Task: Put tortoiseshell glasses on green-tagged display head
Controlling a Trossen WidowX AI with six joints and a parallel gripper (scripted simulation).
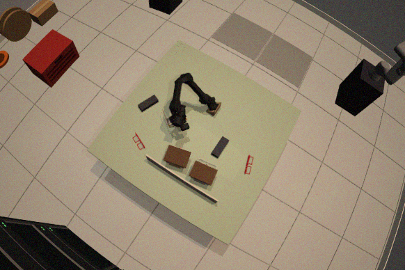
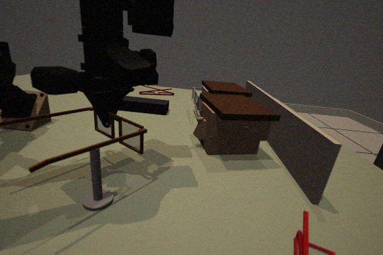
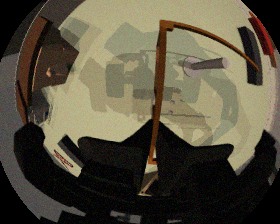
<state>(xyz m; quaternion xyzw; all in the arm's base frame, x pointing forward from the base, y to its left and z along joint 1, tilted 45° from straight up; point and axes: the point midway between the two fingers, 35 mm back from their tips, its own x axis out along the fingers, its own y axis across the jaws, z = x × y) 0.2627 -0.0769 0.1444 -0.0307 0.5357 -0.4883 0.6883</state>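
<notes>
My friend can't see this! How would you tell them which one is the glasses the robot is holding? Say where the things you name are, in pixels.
On the pale green table top [image 1: 265,115] [image 2: 244,210], find the black arm [image 1: 176,92] [image 2: 101,33]. At its tool [image 2: 107,125], above a grey stand [image 2: 96,177], are brown glasses [image 2: 86,148] [image 3: 161,75]. Other glasses there are red or clear-looking; these are brown.

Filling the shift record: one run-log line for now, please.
black jaws: shut on brown tortoiseshell glasses | grey post: below | green-tag placement: pending

two red glasses [image 1: 248,165] [image 2: 305,230], apart
</notes>
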